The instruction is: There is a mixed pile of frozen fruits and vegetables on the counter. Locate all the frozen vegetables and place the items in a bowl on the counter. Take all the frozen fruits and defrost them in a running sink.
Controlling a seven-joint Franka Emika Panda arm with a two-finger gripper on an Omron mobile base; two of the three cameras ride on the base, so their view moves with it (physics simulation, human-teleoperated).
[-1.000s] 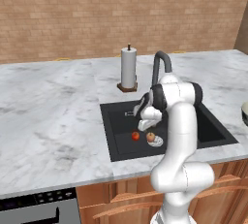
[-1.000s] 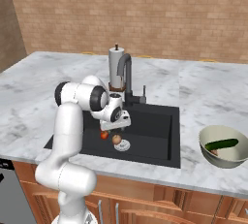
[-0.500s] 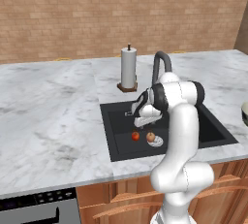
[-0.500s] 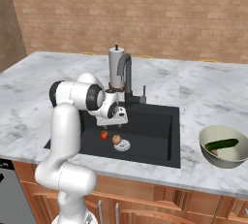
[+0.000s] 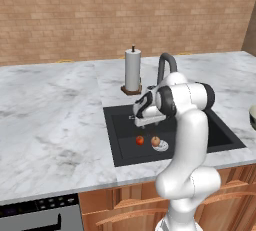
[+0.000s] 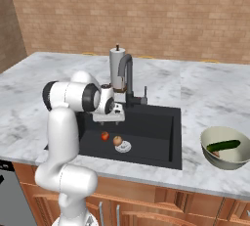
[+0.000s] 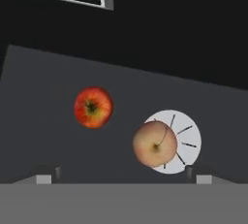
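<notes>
In the black sink [image 6: 161,132], the red apple [image 7: 93,106] lies left of the orange-tan fruit [image 7: 154,144] resting on the silver drain [image 7: 186,136], with the gripper [image 7: 123,175] above, jaws wide and empty, while the cucumber [image 6: 223,146] sits in the bowl [image 6: 207,146] far right.

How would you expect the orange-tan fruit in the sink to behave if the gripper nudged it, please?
The orange-tan fruit looks round and smooth, so it would probably roll. It sits on the silver drain, which may hold it slightly. The flat sink floor offers little else to stop it.
</notes>
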